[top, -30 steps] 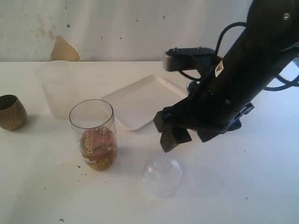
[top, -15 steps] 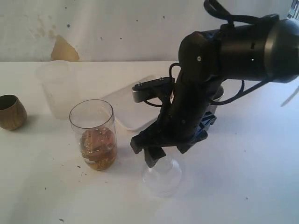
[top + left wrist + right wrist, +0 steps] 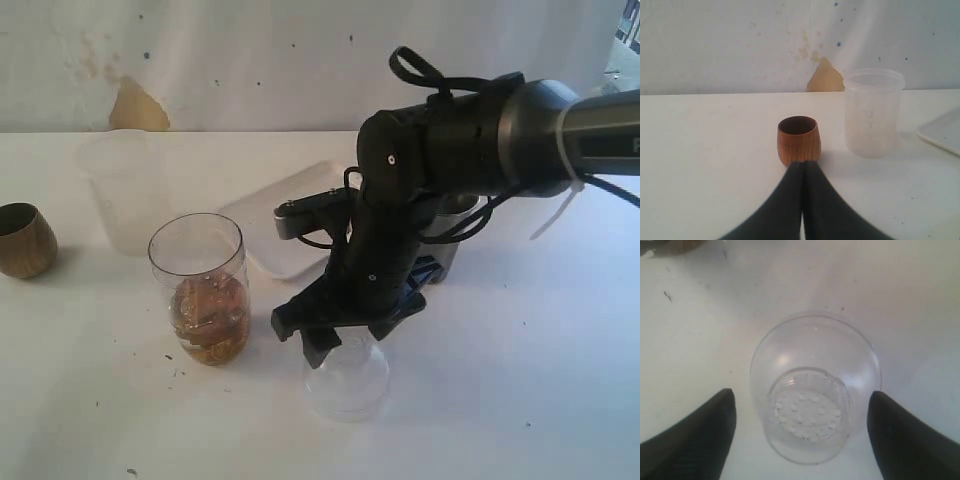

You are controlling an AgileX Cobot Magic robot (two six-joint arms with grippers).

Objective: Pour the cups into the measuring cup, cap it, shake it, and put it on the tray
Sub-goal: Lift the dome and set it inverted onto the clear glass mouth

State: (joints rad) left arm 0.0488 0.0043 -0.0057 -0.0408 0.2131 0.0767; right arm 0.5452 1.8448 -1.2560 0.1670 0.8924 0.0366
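Note:
The clear measuring cup (image 3: 198,285) stands left of centre with brown liquid in its lower half. At the far left sits the wooden cup (image 3: 22,240), and it also stands just past the tips of my left gripper (image 3: 802,163), which is shut and empty (image 3: 798,146). My right gripper (image 3: 345,335) is open and hangs over a clear dome cap (image 3: 347,382). In the right wrist view the cap (image 3: 815,390) lies between the two fingers (image 3: 801,394), with a gap on each side. The white tray (image 3: 280,220) lies behind. The steel tumbler (image 3: 450,250) is mostly hidden by the right arm.
A frosted milky cup (image 3: 125,195) stands at the back left, next to the wooden cup in the left wrist view (image 3: 872,112). A corner of the tray (image 3: 942,135) shows beyond it. The right arm covers part of the tray.
The right arm has swung down and to the left. Its open gripper now sits low over the dome cap, with the jaws slightly narrower. The left gripper has not changed.

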